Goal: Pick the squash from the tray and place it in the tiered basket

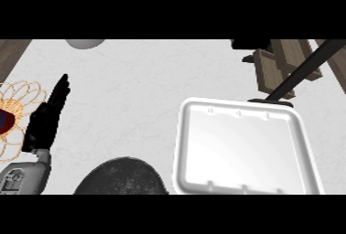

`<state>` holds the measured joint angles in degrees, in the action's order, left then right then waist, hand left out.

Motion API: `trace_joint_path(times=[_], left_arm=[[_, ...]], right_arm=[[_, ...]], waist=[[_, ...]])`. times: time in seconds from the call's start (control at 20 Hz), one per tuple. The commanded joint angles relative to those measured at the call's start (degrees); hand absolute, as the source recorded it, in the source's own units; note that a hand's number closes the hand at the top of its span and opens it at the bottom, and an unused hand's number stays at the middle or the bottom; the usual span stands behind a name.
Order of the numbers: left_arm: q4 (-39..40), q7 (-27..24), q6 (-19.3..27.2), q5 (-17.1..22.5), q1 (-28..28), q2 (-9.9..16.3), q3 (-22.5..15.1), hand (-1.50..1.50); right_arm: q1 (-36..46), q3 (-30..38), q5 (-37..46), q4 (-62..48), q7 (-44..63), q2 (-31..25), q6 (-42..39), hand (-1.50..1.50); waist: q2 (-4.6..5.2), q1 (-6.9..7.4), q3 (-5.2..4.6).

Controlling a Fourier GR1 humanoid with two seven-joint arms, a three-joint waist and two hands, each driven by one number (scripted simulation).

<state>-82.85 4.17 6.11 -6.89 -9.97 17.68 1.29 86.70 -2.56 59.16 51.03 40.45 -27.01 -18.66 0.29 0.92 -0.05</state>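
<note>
The white tray [240,146] lies at the right of the counter, and its inside shows nothing. No squash shows anywhere. A gold wire basket [20,98] is cut off by the left edge, and a red and blue thing [5,119] sits inside it. My left hand [49,116] rests just right of the basket, open, with its fingers straight and pointing away from me. It holds nothing. My right hand does not show.
A black pole [297,73] rises slantwise from a base at the tray's far edge. Wooden slats [273,68] lie at the back right. A dark round object [121,178] sits at the front, left of the tray. A pale rounded thing [84,43] is at the back.
</note>
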Motion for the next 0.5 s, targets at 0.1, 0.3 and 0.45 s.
trace_joint_path(times=[0.1, 0.3, 0.45], left_arm=[[1.5, -1.2, -0.7, -0.5, -0.2, -0.2, 0.3, 0.00], [3.1, -2.5, 0.3, -1.8, -0.6, -0.9, 0.2, 0.00], [0.6, -1.5, -2.0, 0.2, 0.1, 1.1, 1.9, 0.00]], right_arm=[[-3.9, 0.7, 1.9, -6.3, -9.5, -5.0, 4.7, 1.50], [-2.8, 3.0, -0.1, -9.2, -15.5, -7.2, 2.9, 1.50], [-0.6, 5.6, -1.7, -13.7, -18.6, -9.3, 0.8, 1.50]], waist=[[0.06, -0.22, 0.01], [-0.02, -0.47, 0.02], [0.03, 0.12, 0.02]])
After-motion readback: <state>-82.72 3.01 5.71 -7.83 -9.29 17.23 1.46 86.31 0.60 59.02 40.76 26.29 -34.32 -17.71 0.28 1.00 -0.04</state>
